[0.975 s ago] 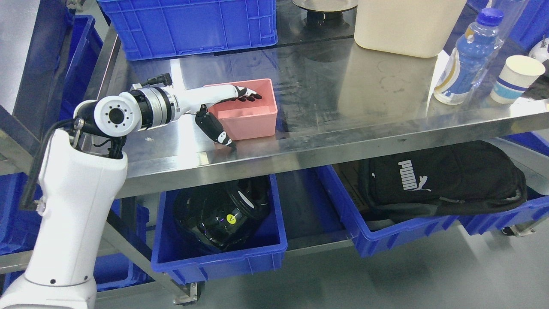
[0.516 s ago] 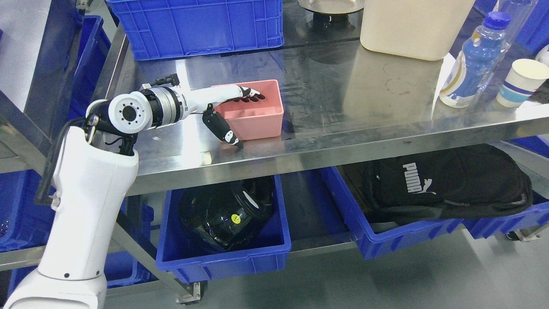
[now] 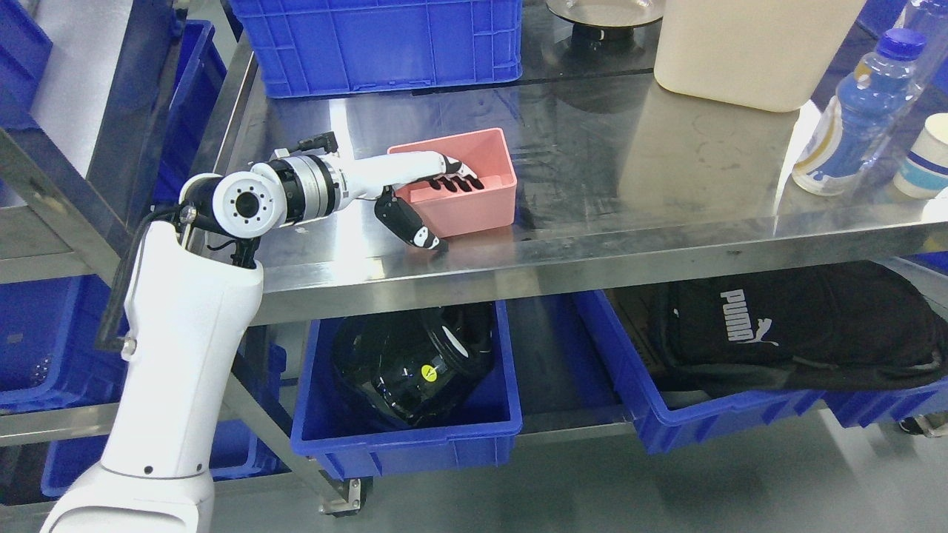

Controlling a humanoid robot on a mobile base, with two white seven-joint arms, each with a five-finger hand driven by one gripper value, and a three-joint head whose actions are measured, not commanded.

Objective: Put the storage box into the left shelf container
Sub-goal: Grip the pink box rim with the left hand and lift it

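The steel table (image 3: 607, 185) fills most of the view, a shiny two-level frame with blue bins on the lower shelf. The left bin (image 3: 415, 437) under the table holds a black helmet (image 3: 411, 366); the bin to its right (image 3: 666, 414) carries a black backpack (image 3: 792, 333). A large blue crate (image 3: 378, 44) stands at the back of the table, and a cream-coloured tub (image 3: 748, 48) sits further right, with a drink bottle (image 3: 852, 122) and a paper cup (image 3: 926, 159) near the right edge.

The robot's left arm (image 3: 185, 348) rises from the lower left and bends across the table. The right arm does not show.

The pink storage box (image 3: 463, 185) stands upright on the table near the front edge, well apart from the other items. It looks like thin moulded plastic, open at the top and apparently empty, so it should be light and fairly stiff, though its smooth walls could slip and the rim may flex a little under a hard squeeze.

The left hand (image 3: 426, 196) straddles the box's near left wall: the fingers (image 3: 453, 180) reach over the rim and down inside, while the thumb (image 3: 415, 228) stretches along the outside, its tip close to the table. The hand looks narrowed around the wall, but whether it actually presses the plastic I cannot tell. That wall, pinched just below the rim, seems the sensible place to hold.
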